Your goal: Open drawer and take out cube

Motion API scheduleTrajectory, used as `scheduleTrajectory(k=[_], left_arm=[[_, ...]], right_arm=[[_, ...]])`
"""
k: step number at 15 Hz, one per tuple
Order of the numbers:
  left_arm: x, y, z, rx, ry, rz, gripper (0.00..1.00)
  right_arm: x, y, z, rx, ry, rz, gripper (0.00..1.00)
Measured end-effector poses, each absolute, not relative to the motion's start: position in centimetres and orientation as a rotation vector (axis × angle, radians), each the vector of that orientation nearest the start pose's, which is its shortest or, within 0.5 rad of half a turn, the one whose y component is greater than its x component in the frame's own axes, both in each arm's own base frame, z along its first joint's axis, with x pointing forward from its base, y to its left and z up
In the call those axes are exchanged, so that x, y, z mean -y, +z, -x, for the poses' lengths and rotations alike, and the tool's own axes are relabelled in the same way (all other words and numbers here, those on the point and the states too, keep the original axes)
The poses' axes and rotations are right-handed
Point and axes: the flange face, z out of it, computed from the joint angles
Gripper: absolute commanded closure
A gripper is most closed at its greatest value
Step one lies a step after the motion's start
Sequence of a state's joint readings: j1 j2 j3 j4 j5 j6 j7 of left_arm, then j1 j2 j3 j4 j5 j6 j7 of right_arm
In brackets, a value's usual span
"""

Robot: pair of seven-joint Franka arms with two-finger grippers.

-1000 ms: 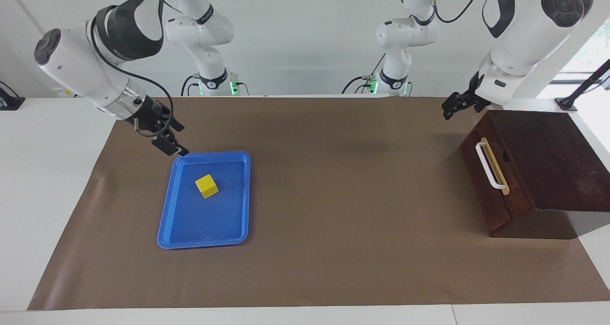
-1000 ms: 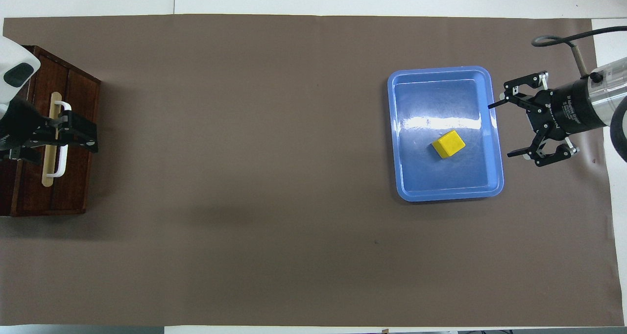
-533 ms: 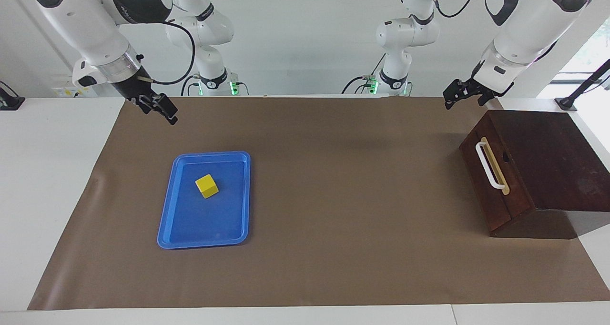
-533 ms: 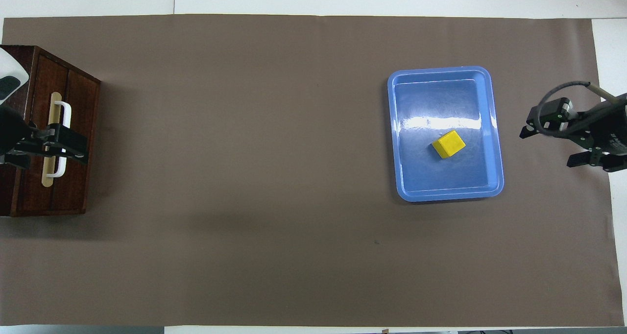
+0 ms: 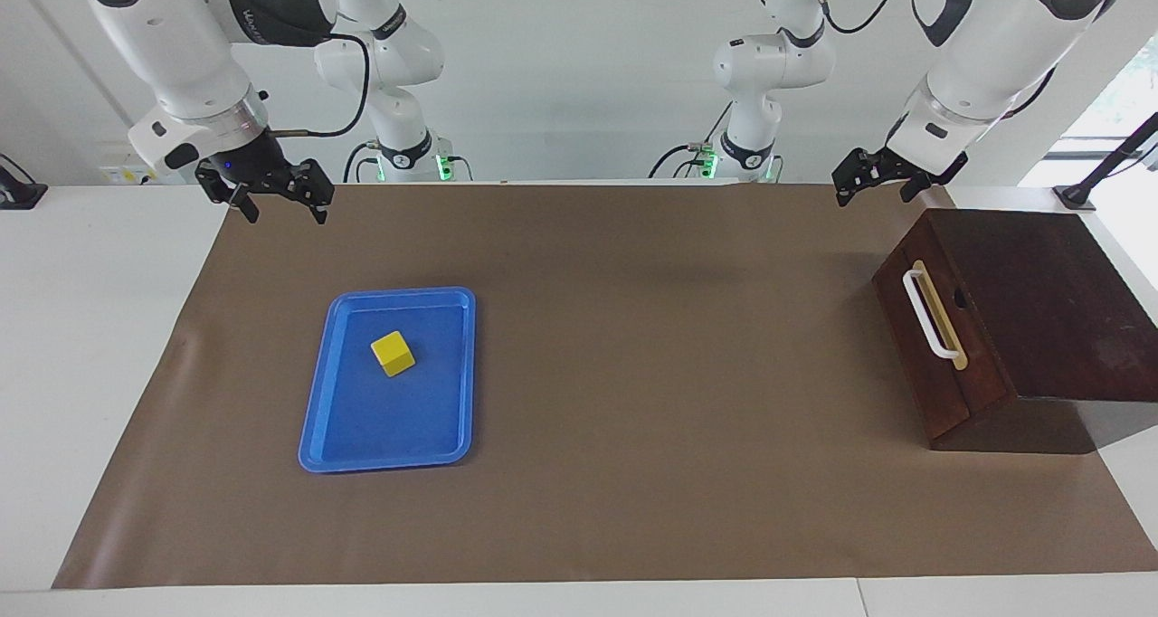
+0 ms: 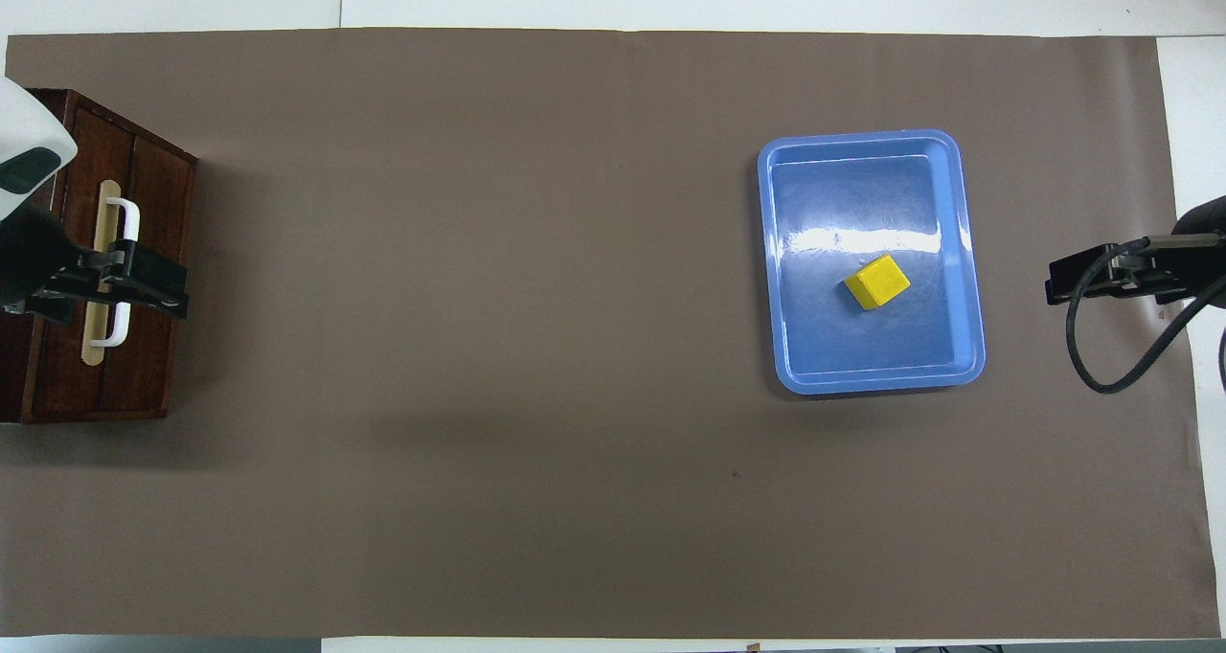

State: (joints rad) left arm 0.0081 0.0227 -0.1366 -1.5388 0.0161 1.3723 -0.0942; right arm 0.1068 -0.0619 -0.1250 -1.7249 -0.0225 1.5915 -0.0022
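Note:
The yellow cube (image 5: 393, 353) lies in the flat blue tray (image 5: 389, 431) toward the right arm's end of the table; it also shows in the overhead view (image 6: 876, 281). The drawer (image 5: 925, 364) of the dark wooden box is closed, and its white bar handle (image 5: 930, 314) is free. My right gripper (image 5: 279, 203) is open and empty, raised over the mat's corner by the robots, clear of the tray. My left gripper (image 5: 873, 185) is open and empty, raised beside the box's corner nearest the robots. In the overhead view it (image 6: 144, 284) covers the handle (image 6: 123, 251).
A brown mat (image 5: 633, 373) covers most of the white table. The box (image 5: 1040, 300) stands at the left arm's end. In the overhead view the tray (image 6: 862, 361) sits at the right arm's end, with my right gripper (image 6: 1092, 278) beside it.
My right gripper has risen from the tray's corner and drawn back toward the robots, turning as it went. My left gripper has shifted only slightly. The cube and drawer have not moved.

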Motion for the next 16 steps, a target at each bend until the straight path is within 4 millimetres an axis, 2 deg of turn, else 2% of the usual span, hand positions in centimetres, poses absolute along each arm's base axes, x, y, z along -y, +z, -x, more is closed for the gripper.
scheduleTrajectory(k=[16], left_arm=[[5.82,60.35,-53.92,-0.044,0.277,3.098,0.0]], right_arm=[[1.06,58.55,-53.13,0.02,0.138,3.152,0.0]])
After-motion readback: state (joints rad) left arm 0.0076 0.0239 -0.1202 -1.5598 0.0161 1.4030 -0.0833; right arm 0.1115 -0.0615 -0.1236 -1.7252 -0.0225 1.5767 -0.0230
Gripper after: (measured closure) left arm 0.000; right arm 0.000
